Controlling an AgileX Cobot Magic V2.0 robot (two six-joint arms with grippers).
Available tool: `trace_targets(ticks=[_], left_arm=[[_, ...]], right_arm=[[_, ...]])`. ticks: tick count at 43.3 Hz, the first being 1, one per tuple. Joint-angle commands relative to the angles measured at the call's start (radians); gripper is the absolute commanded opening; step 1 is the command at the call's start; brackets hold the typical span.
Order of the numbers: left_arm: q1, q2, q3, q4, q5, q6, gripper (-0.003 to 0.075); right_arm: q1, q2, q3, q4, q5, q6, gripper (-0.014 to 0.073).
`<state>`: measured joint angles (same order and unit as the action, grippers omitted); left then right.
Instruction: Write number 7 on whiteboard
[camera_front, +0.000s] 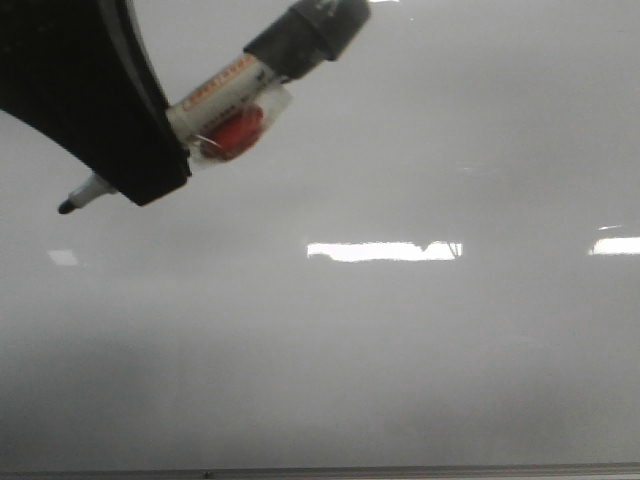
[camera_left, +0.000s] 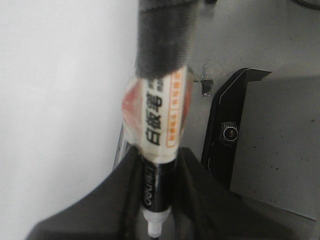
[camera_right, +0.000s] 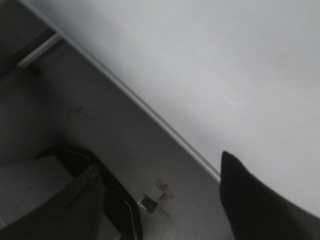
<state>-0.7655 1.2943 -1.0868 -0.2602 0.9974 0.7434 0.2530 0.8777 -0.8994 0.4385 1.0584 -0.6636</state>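
Left gripper (camera_front: 120, 165) is clamped on a marker (camera_front: 225, 95), seen at top left of the front view, w/ the pen held slanted: black cap end up and to the right, dark nib (camera_front: 67, 206) poking out below the jaws toward the lower left. In the left wrist view the barrel (camera_left: 160, 117) is seen pinched between the two dark fingers (camera_left: 200, 195), label w/ printed characters and an orange-red patch facing the camera. Whether the nib touches the board cannot be told; it looks just off or barely at the surface.

Right gripper: two dark fingers show wide apart in the right wrist view, so it is open. Nothing is seen held by it.

Whiteboard (camera_front: 400, 350) fills the front view: glossy, pale grey-white, w/ bright rectangular glare patches and a thin metal edge strip (camera_right: 150, 117) visible in the right wrist view. No black stroke is visible anywhere on it, so the number 7 is judged not yet started.

For the step in hand, judged: nib should be brought flat-on to the board w/ light, even pressure, and grip kept firm so the slanted pen isn't twisted. A short horizontal top stroke should be drawn first, then a longer slanted downstroke from its right end w/o lifting. Risks: skipping ink if pressure is too light, pen slipping in the jaws if too hard.
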Motion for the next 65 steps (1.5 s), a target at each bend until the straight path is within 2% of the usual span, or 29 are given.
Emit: trace_targets(ticks=[1,6,17,22,33,43,46,65], left_arm=[[-0.055,-0.016,-0.038,-0.024,-0.038,0.004,-0.002],[-0.1,-0.016,-0.038,-0.024,-0.058,0.004,-0.0021],[-0.141,-0.016,-0.038,-0.024,-0.064,0.004,-0.002],[-0.141,-0.016,-0.038,-0.024,-0.071,0.004,-0.0021],[-0.141,-0.016,-0.038,-0.024,-0.079,0.031,-0.002],[-0.141,-0.016,-0.038,-0.024,-0.092,0.031,-0.002],[-0.141,-0.016,-0.038,-0.024,-0.105,0.031,-0.002],[-0.141,-0.016,-0.038,-0.024,-0.109,0.031,-0.002]], right_arm=[[0.073,0.029,-0.033,0.104,-0.021,-0.159,0.0519],[0.177,0.066,-0.034,0.12,-0.055,-0.236,0.0519],[0.365,0.15,-0.041,0.122,-0.187,-0.239,0.0519],[0.414,0.184,-0.079,0.132,-0.199,-0.239,0.0519],[0.426,0.238,-0.141,0.175,-0.204,-0.239,0.0507],[0.426,0.241,-0.143,0.175,-0.198,-0.239,0.0321],[0.426,0.241,-0.143,0.175,-0.188,-0.239,0.0296],[0.426,0.241,-0.143,0.157,-0.179,-0.239,0.0286]])
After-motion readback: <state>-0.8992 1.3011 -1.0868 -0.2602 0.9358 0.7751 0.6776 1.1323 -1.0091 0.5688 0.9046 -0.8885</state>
